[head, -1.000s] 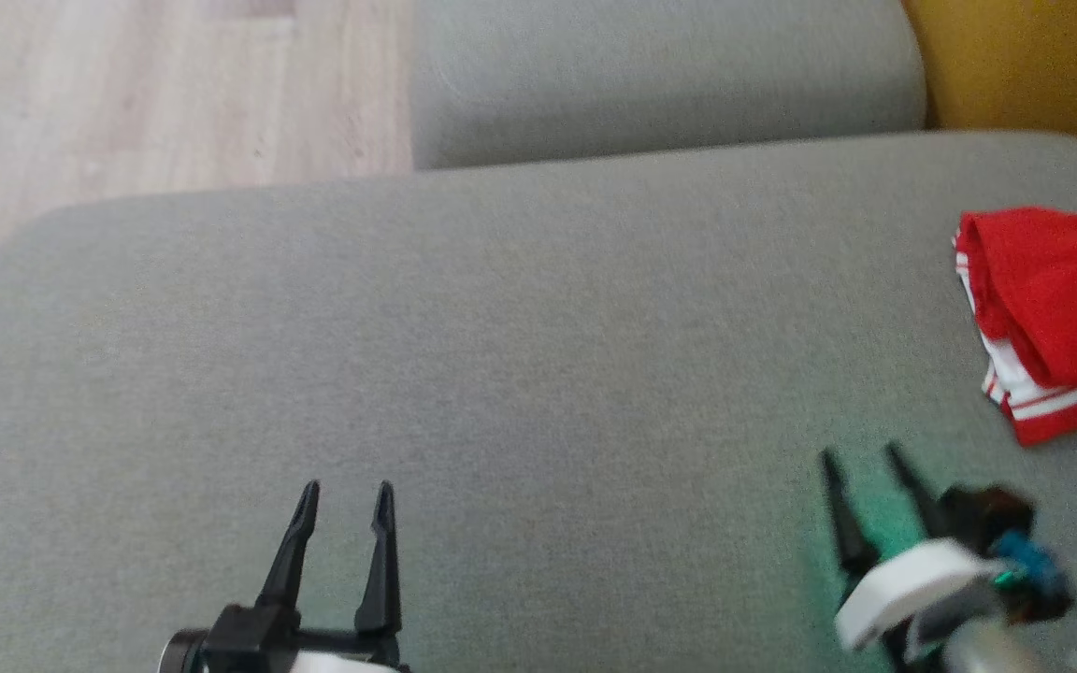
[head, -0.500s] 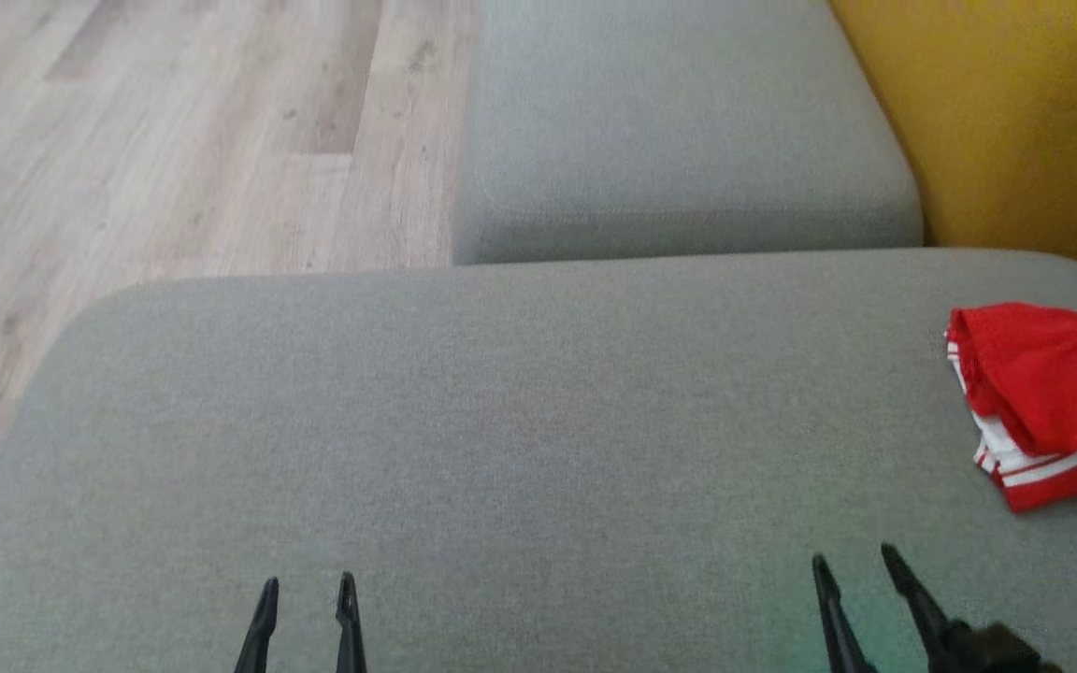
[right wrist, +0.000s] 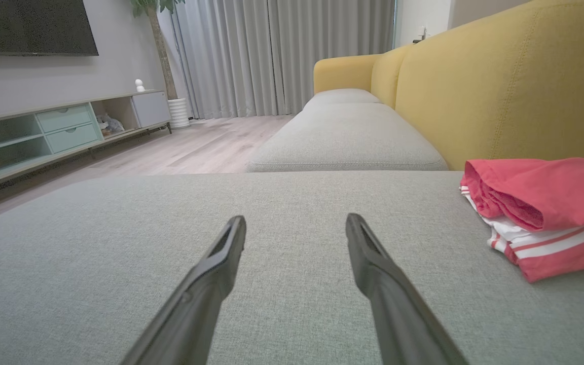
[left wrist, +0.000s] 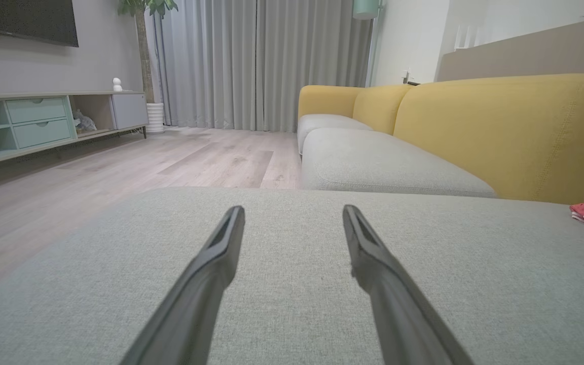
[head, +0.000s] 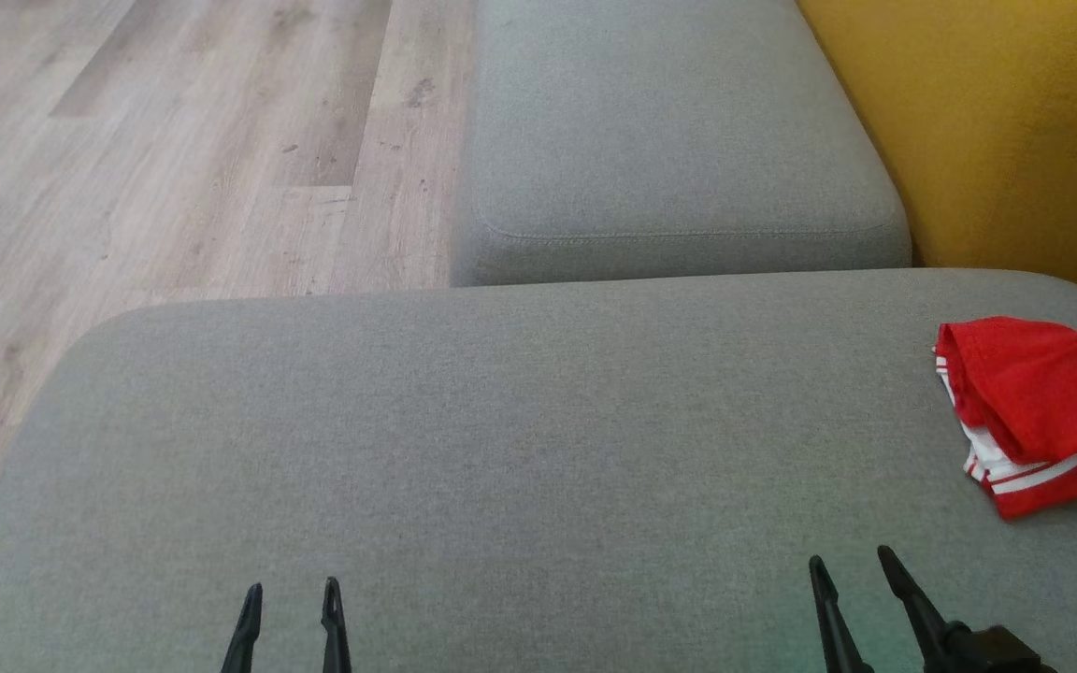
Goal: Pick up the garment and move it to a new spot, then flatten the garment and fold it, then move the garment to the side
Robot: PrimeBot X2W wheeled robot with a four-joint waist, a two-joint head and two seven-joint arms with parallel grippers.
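The right gripper (right wrist: 296,219) pointed across a grey sofa cushion (right wrist: 94,243), fingers spread apart; a folded red garment (right wrist: 545,197) lay at three o'clock.

Head view looks steeply down from above onto the grey seat cushion (head: 538,421), while both wrist views sit low and close over that cushion, facing level toward the far curtains (left wrist: 251,61), all three sharing the red garment (right wrist: 540,203) at right.

Ahead of the left pincer (left wrist: 292,215) a grey sofa seat (left wrist: 373,162) is seen, then wooden floor (left wrist: 170,162) and grey curtains (left wrist: 251,61).
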